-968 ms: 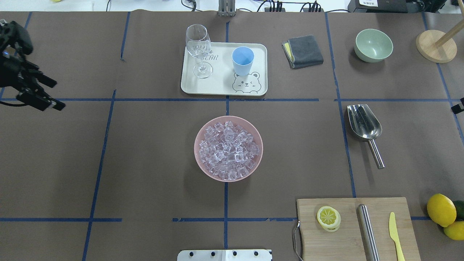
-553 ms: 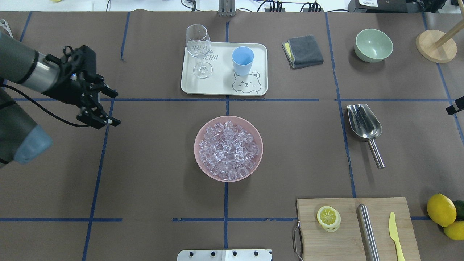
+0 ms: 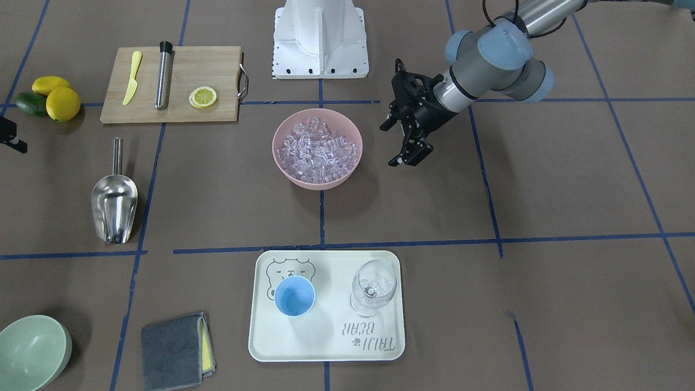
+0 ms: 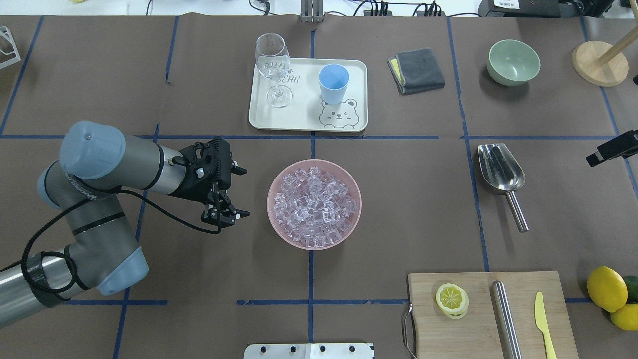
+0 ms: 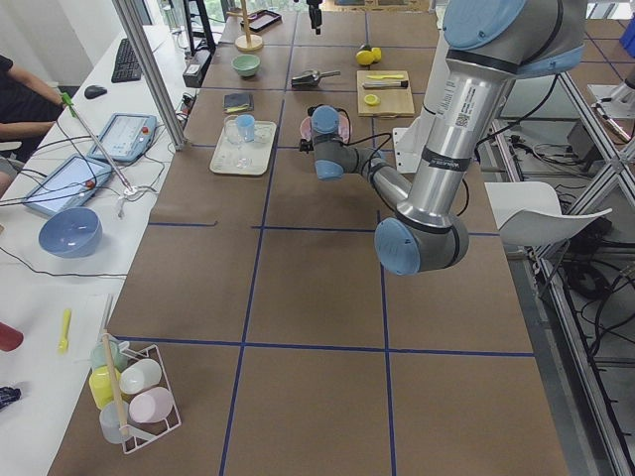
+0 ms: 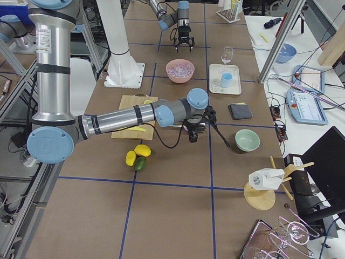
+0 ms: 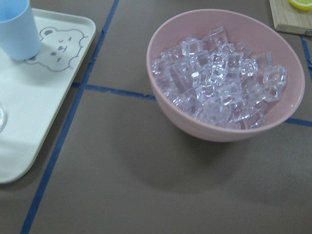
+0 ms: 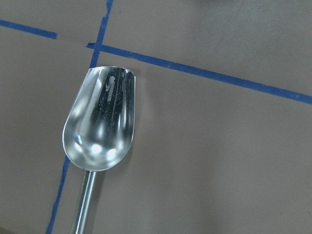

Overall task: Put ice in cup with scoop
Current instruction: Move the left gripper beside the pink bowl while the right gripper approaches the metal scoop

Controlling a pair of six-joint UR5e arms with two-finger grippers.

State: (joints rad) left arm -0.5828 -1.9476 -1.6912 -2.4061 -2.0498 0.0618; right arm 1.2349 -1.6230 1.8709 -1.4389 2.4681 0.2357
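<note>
The ice fills a pink bowl at the table's middle; it also shows in the left wrist view. The light-blue cup stands upright on a white tray behind the bowl. The steel scoop lies on the table to the right, handle toward the robot, and shows in the left of the right wrist view. My left gripper is open and empty, just left of the bowl. My right gripper shows only partly at the right edge, right of the scoop; it is open.
A clear wine glass stands on the tray left of the cup. A wooden board at the front right holds a lemon slice, a steel rod and a yellow knife. Lemons, a green bowl and a grey cloth lie around.
My left arm has swept in from the left edge to just left of the pink bowl. My right gripper has come a little further into view at the right edge.
</note>
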